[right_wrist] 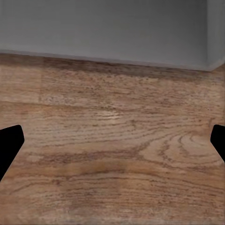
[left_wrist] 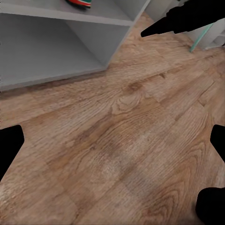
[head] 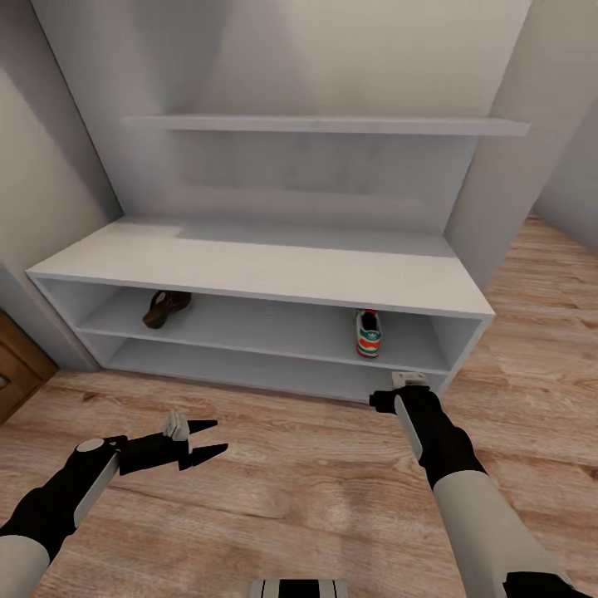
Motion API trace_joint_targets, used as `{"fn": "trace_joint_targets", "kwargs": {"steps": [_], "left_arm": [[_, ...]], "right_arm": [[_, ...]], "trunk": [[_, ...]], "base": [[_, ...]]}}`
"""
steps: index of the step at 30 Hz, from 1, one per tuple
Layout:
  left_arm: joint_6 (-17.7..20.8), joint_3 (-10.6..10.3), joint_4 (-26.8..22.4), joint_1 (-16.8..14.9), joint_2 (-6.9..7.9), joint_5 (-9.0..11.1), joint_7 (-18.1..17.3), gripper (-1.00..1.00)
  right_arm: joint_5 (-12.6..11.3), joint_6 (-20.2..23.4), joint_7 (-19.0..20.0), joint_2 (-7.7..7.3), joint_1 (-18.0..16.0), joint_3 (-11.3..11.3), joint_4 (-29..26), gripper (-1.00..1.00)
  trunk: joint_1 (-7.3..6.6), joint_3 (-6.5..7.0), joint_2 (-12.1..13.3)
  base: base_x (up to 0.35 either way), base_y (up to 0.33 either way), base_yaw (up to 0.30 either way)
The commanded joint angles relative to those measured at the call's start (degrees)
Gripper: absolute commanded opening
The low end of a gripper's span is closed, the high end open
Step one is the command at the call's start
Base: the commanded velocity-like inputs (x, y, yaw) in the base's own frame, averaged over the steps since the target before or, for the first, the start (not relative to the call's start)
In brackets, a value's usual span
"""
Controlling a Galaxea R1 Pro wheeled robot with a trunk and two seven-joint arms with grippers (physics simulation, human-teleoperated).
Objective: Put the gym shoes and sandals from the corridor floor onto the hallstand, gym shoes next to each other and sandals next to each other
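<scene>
Black left gripper [head: 212, 438] being held spread over wood-plank floor [head: 316, 490], right gripper [right_wrist: 112, 140] likewise spread — brown woven sandal [head: 166, 308] and white green-striped gym shoe [head: 368, 332] being kept well apart on pale-grey rack [head: 257, 266].

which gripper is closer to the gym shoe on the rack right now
Right. The right gripper hangs just below and in front of the gym shoe on the hallstand's upper tier. The left gripper, jaws open, hovers over the corridor floor well off to the shoe's left.

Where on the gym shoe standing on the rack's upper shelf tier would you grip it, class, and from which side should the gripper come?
Grip the gym shoe across its near end, fingers on its two sides. Come in level from the hallstand's open front: the flat top hangs close above, and the shoe seems to point front to back, so that end faces the open right gripper.
</scene>
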Motion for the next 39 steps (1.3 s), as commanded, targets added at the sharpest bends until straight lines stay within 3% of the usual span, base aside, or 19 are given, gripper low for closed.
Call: {"fn": "trace_joint_targets", "kwargs": {"steps": [1,15,24,39], "left_arm": [[0.6,-0.2,0.0,0.0,0.09,0.6,0.0,1.00],[0.6,-0.3,0.0,0.0,0.04,0.6,-0.1,1.00],[0.7,-0.3,0.0,0.0,0.03,0.6,-0.2,1.00],[0.7,-0.3,0.0,0.0,0.03,0.7,-0.2,1.00]], "right_arm": [[0.1,0.3,-0.1,0.06,0.0,-0.1,-0.1,1.00],[0.0,0.3,0.0,0.06,0.0,-0.5,0.0,1.00],[0.0,-8.2,0.0,0.06,0.0,-0.5,-0.1,1.00],[-0.1,-12.5,0.0,0.06,0.2,-0.5,0.4,1.00]], "trunk": [[-0.01,-0.05,0.0],[-0.01,-0.05,0.0],[-0.01,-0.05,0.0],[-0.01,-0.05,0.0]], "base": [[0.000,0.000,0.000],[-0.029,0.000,0.000],[-0.308,0.000,0.000],[-0.240,0.000,0.000]]}}
